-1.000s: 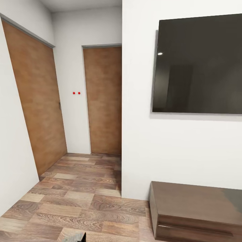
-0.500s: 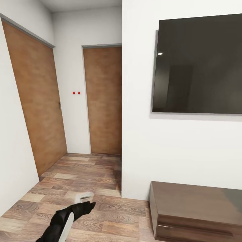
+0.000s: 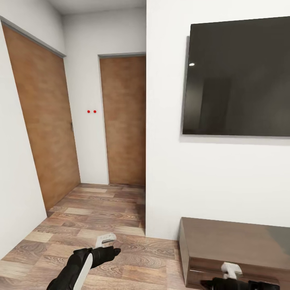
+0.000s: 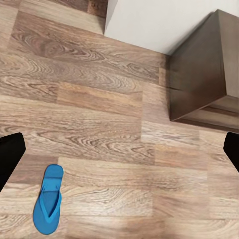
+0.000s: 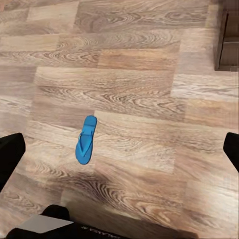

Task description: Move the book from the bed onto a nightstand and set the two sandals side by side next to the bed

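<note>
White walls (image 3: 209, 181) rise ahead of me, a large dark television (image 3: 239, 78) mounted on the nearer one, and two brown wooden doors (image 3: 123, 121) close off the short passage to its left. Wood-plank floor (image 3: 100, 225) in mixed browns runs underneath. A long dark brown dresser (image 3: 233, 249) stands against the wall below the television. My left gripper (image 3: 108, 246) and right gripper (image 3: 225, 278) hang low over the floor, each with fingers spread wide apart and holding nothing. One blue sandal (image 4: 48, 200) lies flat on the planks, well apart from the dresser.
</note>
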Available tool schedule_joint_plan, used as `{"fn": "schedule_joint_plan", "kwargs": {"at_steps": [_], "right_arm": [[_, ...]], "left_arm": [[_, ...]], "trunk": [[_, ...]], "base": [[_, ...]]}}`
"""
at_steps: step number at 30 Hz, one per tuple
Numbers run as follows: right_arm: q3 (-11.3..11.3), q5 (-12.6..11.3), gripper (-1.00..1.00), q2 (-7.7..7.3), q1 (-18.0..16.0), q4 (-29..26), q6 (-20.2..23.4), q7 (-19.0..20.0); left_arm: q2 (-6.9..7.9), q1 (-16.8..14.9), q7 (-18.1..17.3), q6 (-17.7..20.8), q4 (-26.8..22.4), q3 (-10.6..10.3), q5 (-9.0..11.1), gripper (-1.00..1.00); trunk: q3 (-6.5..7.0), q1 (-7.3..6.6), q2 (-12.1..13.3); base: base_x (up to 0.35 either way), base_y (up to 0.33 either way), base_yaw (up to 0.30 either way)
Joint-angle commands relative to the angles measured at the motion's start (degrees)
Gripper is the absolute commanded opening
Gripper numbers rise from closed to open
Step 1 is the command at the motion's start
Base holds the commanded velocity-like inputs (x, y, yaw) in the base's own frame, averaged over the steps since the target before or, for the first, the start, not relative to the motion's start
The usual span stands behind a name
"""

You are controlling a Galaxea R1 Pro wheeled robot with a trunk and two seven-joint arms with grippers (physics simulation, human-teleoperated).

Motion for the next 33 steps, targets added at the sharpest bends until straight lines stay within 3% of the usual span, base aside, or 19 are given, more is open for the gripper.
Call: {"fn": "schedule_joint_plan", "kwargs": {"at_steps": [1, 5, 8, 10, 12, 16, 21, 24, 27, 33], "right_arm": [[-0.06, -2.22, 1.00, -0.02, -0.09, -2.36, 2.34, -0.13], [-0.06, -11.36, 1.00, -0.25, -0.26, -5.47, 7.24, -0.06], [-0.09, -20.47, 1.00, -0.50, -1.13, -6.27, 8.86, -0.08], [-0.13, -24.94, 1.00, -0.90, -1.99, -6.47, 9.24, -0.10], [-0.13, -27.73, 1.00, -1.49, -2.47, -6.53, 9.44, -0.12], [-0.09, -29.94, 1.00, -1.93, -2.84, -6.54, 9.59, -0.21], [-0.20, -30.76, 1.00, -2.16, -2.95, -6.51, 9.64, -0.23], [-1.60, -30.97, 1.00, -2.30, -2.96, -6.50, 9.65, -0.21], [-6.87, -31.14, 1.00, -2.29, -2.97, -6.35, 9.65, -0.20], [-8.33, -31.17, 1.00, -2.23, -2.97, -6.31, 9.65, -0.20]], "left_arm": [[-0.07, -0.03, -0.16, 0.38, -0.03, 0.18, 0.23, 1.00], [-0.07, 0.01, -0.15, 0.27, 0.30, -0.12, 0.29, 1.00], [-0.12, 0.14, -0.15, -0.16, 1.03, -0.19, 0.31, 1.00], [-0.14, 0.19, -0.15, -1.53, 2.18, -0.22, 0.31, 1.00], [-0.18, 0.21, -0.15, -2.55, 3.04, -0.23, 0.32, 1.00], [-0.23, 0.22, -0.09, -3.45, 4.47, -0.24, 0.30, 1.00], [-0.18, 0.22, -0.06, -3.63, 4.99, -0.24, 0.32, 1.00], [-0.17, 0.22, -0.06, -3.66, 5.04, -0.24, 0.32, 1.00], [-0.20, 0.22, -0.13, -3.68, 5.13, -0.59, 0.35, 1.00], [-0.09, 0.22, -0.15, -3.74, 5.16, -1.15, 0.35, 1.00]], "trunk": [[-0.06, 0.00, -0.04], [-0.06, 0.00, -0.04], [-0.06, 0.00, -0.04], [-0.06, 0.00, -0.04], [-0.06, 0.00, -0.04], [-0.06, 0.00, -0.04], [-0.60, 0.66, -1.24], [-1.14, 1.32, -2.44], [-1.68, 1.98, -3.65], [-2.75, 3.30, -6.05]], "base": [[0.000, 0.000, 0.000], [0.000, 0.000, 0.000], [0.000, 0.000, 0.000], [0.000, 0.000, 0.000], [0.000, 0.000, 0.000], [0.000, 0.000, 0.000], [0.000, 0.000, 0.000], [0.000, 0.000, 0.000], [0.000, 0.000, 0.000], [0.000, 0.000, 0.000]]}}
